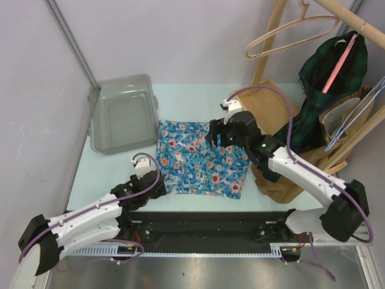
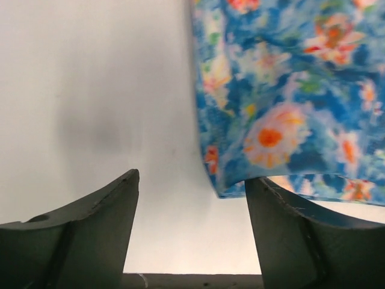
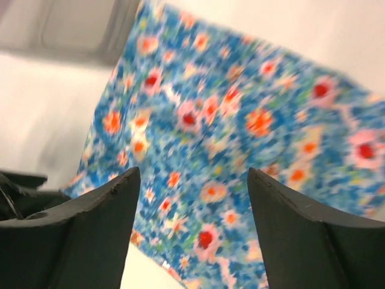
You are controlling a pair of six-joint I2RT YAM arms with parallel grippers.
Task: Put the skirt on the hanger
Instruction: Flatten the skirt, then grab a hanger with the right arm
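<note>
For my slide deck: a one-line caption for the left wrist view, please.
Open left gripper above the white table, its right finger at the blue floral skirt corner.

The table (image 1: pixel 108 180) has a pale, slightly bluish top with a dark rail along its near edge. In the middle lies the blue floral skirt (image 1: pixel 201 159) – spread out flat, two layers deep as far as I can tell, with its near left corner lifting slightly off the surface. Just beside its far left corner sits a grey translucent plastic bin (image 1: pixel 123 114), pushed towards the back left of the table. Along the right edge a tan-brown cloth (image 1: pixel 280 186) sits bunched up – its near end touches the skirt's right side, and all of it stays within the table's near edge.
</note>
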